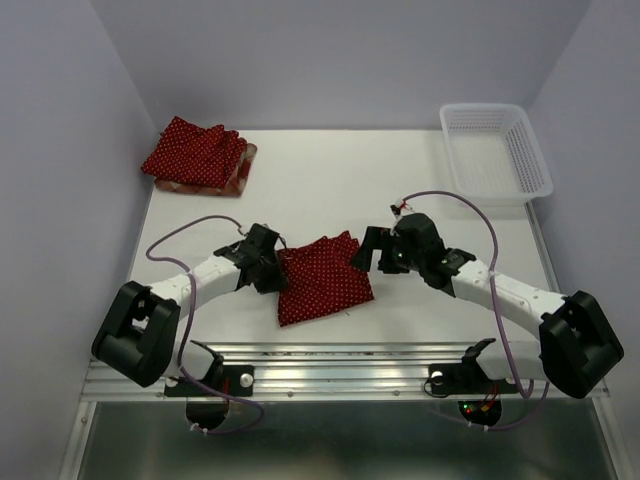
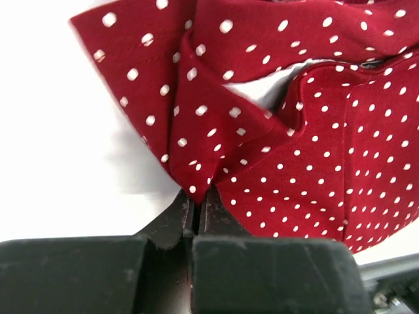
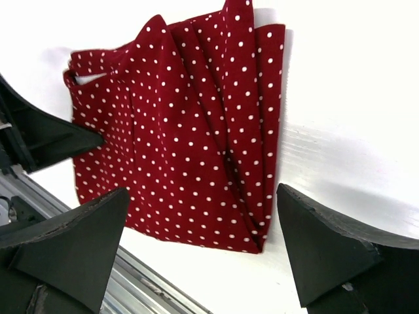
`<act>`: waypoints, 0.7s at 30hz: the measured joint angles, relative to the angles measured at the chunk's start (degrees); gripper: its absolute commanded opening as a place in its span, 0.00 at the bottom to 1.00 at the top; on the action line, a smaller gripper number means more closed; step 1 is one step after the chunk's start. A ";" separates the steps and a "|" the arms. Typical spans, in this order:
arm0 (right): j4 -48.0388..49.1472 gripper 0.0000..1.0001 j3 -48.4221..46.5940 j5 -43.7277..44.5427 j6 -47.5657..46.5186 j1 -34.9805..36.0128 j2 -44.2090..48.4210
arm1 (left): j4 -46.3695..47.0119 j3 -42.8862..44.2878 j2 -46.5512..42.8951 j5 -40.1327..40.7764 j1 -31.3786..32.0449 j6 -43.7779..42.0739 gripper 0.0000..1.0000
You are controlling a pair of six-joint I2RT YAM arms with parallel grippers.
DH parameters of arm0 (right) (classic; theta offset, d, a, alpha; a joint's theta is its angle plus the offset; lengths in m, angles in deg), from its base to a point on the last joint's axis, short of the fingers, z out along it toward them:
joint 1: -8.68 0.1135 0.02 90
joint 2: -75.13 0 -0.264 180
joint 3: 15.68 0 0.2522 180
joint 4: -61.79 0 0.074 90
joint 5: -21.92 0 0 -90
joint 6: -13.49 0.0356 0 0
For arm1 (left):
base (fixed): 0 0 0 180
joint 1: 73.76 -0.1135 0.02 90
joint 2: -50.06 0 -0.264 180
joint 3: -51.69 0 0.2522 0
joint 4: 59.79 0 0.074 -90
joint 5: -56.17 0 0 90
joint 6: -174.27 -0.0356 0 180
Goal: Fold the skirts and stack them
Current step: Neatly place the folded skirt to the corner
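Right, the loose polka-dot skirt (image 1: 322,278) lies in the middle of the table (image 1: 330,180), towards the front, its near left corner close to the metal rail (image 1: 340,355) along the near edge. It is almost square, a touch wider across than deep, and it sits skewed, with its right end farther from the rail than its left. In the right wrist view its folds fan out from one end to the other, though I cannot call a clear long axis from them. The left gripper (image 1: 272,268) comes in from the left and, seen from its wrist, its jaws are pinched tight on a folded point of the skirt's edge. The right gripper (image 1: 368,250) hangs at the skirt's far right corner with its jaws spread wide and nothing between them. Beyond the skirt there is a broad bare stretch of table. At the far left corner a folded polka-dot skirt (image 1: 195,150) rests on the plaid skirt (image 1: 243,172), and the white basket (image 1: 495,150) stands at the far right corner, both well apart from the arms.
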 measured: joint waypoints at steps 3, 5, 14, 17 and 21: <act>-1.18 1.00 0.00 2.82 -0.87 0.00 0.94 | -3.58 4.61 0.81 3.69 0.09 -1.79 0.00; -2.45 1.00 0.00 5.95 -1.90 0.00 1.86 | -5.25 9.25 0.98 7.08 0.09 -3.93 0.00; -5.77 1.00 -1.22 17.51 -6.19 0.00 4.11 | -7.28 28.87 8.94 21.51 0.02 -19.19 0.00; -6.21 1.00 -1.92 20.22 -7.32 0.00 4.20 | -7.85 34.53 14.56 25.70 -0.33 -24.70 0.00; -6.34 1.00 -3.15 23.19 -8.41 -0.02 3.61 | -9.29 43.80 23.93 31.04 -1.81 -33.09 0.00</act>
